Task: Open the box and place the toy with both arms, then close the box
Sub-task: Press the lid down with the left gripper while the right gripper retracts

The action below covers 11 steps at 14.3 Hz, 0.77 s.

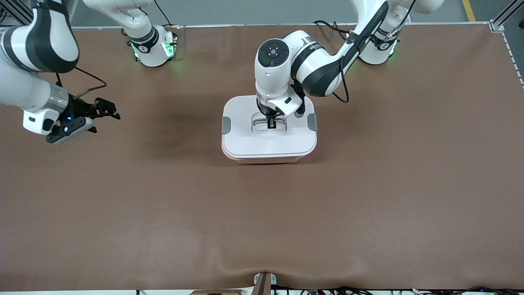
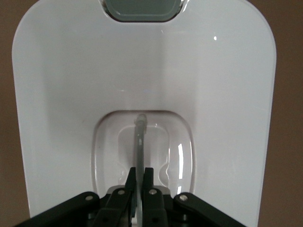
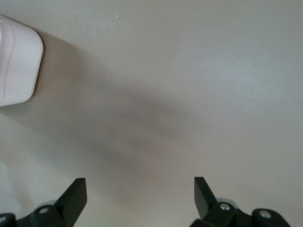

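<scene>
The box (image 1: 269,130) sits mid-tabletop, lid on. The left pincer (image 1: 272,123) is clamped on the thin, stiff, slick-looking handle (image 2: 140,142). At nine o'clock, the right pincer (image 1: 107,108) moves, spread wide, empty.

White arms (image 1: 315,61) with black joint sections, black cables, green-lit bases (image 1: 153,51) and silver-screwed black fingers (image 3: 75,196).

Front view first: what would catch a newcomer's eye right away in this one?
The white-lidded pink box in the middle of the brown table stands out, with the left gripper down in the lid's recessed centre, shut on the lid handle. The right gripper hangs open over bare table toward the right arm's end, moving. No toy is in view.
</scene>
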{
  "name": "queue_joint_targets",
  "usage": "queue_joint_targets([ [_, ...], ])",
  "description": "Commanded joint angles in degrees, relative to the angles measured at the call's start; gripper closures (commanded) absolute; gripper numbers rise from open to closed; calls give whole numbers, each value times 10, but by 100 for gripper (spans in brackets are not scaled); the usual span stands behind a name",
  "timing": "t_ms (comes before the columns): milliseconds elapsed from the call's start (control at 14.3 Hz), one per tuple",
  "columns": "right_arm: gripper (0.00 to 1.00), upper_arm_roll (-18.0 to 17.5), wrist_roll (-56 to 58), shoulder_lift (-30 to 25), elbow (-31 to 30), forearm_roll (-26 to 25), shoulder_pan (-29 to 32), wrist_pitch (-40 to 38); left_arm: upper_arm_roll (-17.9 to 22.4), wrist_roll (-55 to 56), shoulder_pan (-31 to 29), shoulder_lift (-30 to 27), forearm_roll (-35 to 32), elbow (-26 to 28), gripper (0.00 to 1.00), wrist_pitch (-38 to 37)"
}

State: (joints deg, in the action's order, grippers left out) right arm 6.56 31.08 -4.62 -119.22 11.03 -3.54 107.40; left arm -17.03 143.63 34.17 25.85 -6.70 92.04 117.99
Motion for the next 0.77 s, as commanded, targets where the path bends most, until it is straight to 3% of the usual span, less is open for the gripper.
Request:
queue_joint_targets([
  [0,0,-11,-1,-4,27,-12,8,-23,1,21,6,3,-25,2,100,13],
  [490,0,-12,-135,-2,52,-42,6,-55,1,36,5,9,-45,9,100,26],
  [700,0,-14,-212,-1,79,-77,5,-90,1,38,7,16,-45,10,100,30],
])
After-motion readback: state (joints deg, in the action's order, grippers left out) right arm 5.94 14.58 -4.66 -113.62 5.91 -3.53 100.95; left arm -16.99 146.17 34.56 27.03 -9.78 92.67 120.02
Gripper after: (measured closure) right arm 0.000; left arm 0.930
